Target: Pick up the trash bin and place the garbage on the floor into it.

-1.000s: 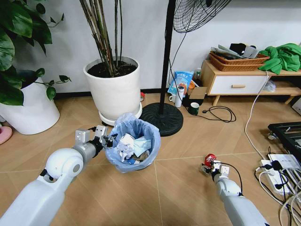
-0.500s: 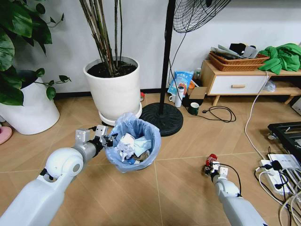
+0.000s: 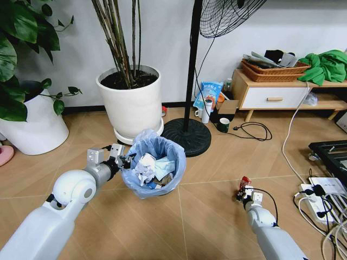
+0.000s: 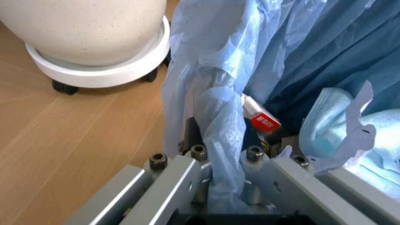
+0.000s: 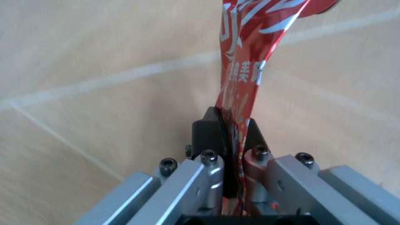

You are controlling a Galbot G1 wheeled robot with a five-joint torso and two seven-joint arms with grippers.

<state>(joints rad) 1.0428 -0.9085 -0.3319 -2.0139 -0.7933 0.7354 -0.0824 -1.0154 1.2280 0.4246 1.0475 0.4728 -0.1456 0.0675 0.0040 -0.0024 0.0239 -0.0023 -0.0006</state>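
The trash bin (image 3: 154, 165), lined with a crinkly light-blue bag and holding white paper wads and a pale blue packet, stands on the floor (image 3: 206, 216) in front of the white plant pot. My left gripper (image 3: 123, 160) is shut on its bag-covered rim (image 4: 218, 140) at the bin's left side. To the right, my right gripper (image 3: 242, 190) is shut on a crushed red wrapper (image 3: 243, 183); the right wrist view shows the flattened wrapper (image 5: 250, 65) pinched between the fingers above the floor.
A large white plant pot (image 3: 133, 105) and a fan base (image 3: 187, 136) stand just behind the bin. Cables and a power strip (image 3: 320, 197) lie at the right. A low cabinet (image 3: 282, 92), a mug (image 3: 224, 124) and packets sit farther back.
The right gripper has closed on the red wrapper, so it shows narrower and more edge-on in the head view. The left arm and the bin have stayed put.
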